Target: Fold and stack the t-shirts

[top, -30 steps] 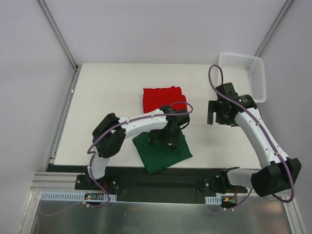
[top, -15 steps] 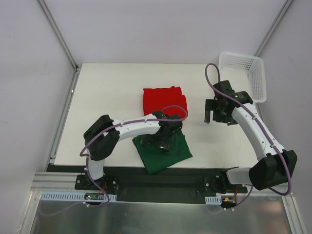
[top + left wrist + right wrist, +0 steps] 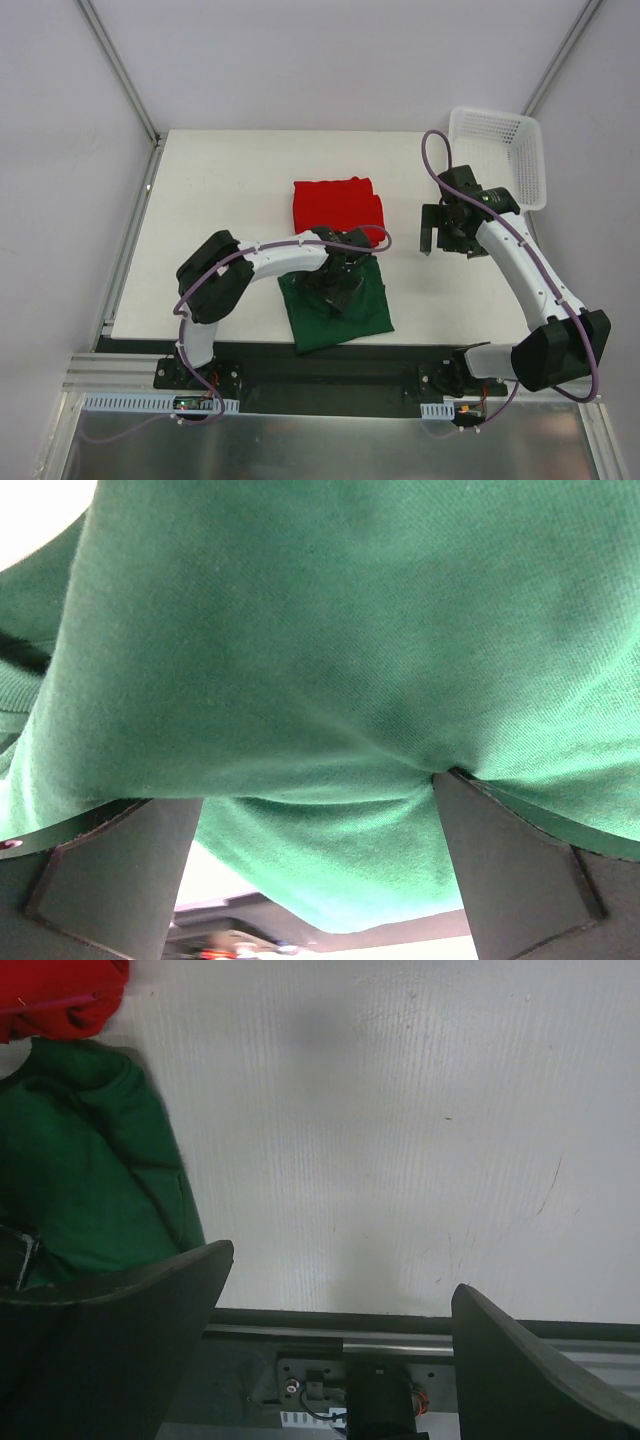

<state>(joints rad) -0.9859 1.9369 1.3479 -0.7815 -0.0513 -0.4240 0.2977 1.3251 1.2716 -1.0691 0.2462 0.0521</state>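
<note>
You have one plain dark-green t-shirt [image 3: 350, 312] and one plain red t-shirt [image 3: 335, 205] on a white worktop [image 3: 220, 190]. The basket [image 3: 497, 113] is white with a fine grid pattern, and the left arm [image 3: 285, 258] and right arm [image 3: 525, 265] are white too, with black joints.

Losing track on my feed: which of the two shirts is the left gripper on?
The green t-shirt, nearest the arm bases; the left gripper sits on it. The red t-shirt lies farther back.
</note>
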